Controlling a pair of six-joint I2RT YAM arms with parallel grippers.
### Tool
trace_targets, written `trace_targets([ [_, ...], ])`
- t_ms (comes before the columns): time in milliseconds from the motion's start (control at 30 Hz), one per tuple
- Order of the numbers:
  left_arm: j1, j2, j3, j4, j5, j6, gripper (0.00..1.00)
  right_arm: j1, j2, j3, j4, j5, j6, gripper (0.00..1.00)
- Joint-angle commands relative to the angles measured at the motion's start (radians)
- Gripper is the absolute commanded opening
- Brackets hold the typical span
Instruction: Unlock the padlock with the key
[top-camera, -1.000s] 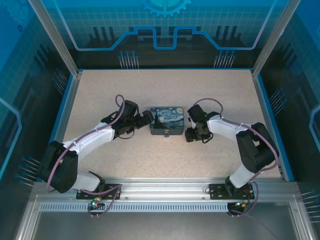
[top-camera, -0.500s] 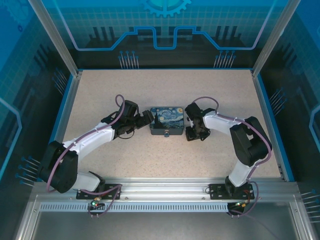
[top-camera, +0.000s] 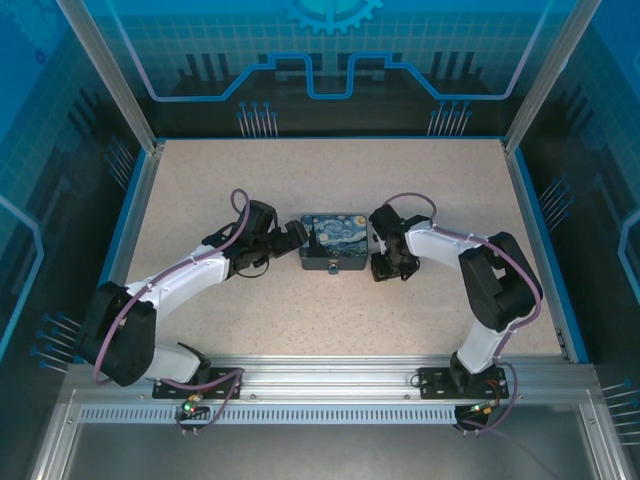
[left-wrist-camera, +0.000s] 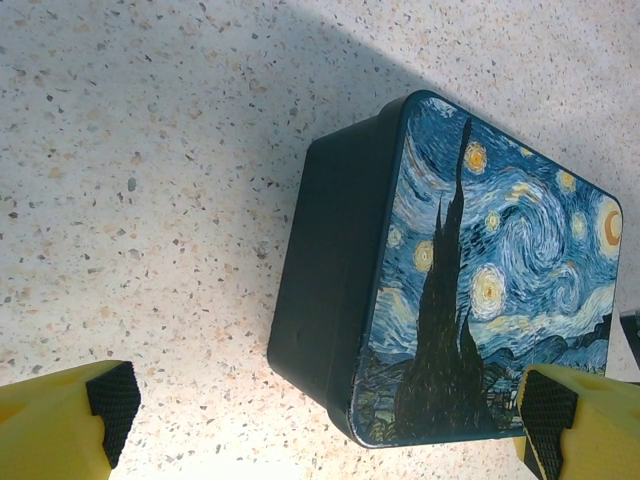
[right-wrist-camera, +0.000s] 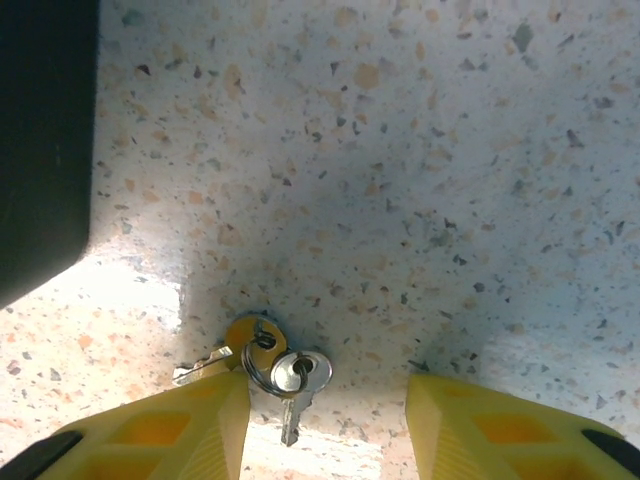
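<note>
The tin box, a chunky block with a blue swirl and yellow star face and dark sides, lies mid-table. My left gripper (top-camera: 292, 240) is at its left end, open wide, with its yellow fingertips (left-wrist-camera: 110, 400) straddling the near corner of the tin box without touching it. My right gripper (top-camera: 388, 268) points down at the table just right of the block. In the right wrist view the key (right-wrist-camera: 295, 385), silver, lies flat on a ring with a brass one (right-wrist-camera: 240, 345) between the open fingers of the right gripper (right-wrist-camera: 325, 400); the left finger (right-wrist-camera: 190, 420) overlaps the brass key's blade.
The speckled beige tabletop (top-camera: 200, 190) is bounded by blue side rails (top-camera: 540, 230) and glass walls. A dark side of the block (right-wrist-camera: 45, 130) stands close to the left of the right gripper. A small metal piece (top-camera: 332, 267) sits at the block's near edge.
The right arm has swung in toward the block, its gripper shifting slightly left and its jaws narrowing. The left arm and the block have not moved.
</note>
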Motion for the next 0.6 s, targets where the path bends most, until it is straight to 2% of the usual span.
trace_targets([
  [0,0.004,0.011,-0.002,0.019,0.024,0.017,0.99,0.009,0.021,0.032,0.073,-0.014,-0.014,0.47],
  [367,0.003,0.014,-0.009,0.026,0.026,0.011,0.99,0.011,0.052,0.050,0.065,-0.020,-0.018,0.46],
  [567,0.002,0.017,-0.010,0.029,0.026,0.011,0.99,0.015,0.019,0.018,0.062,-0.030,-0.010,0.46],
])
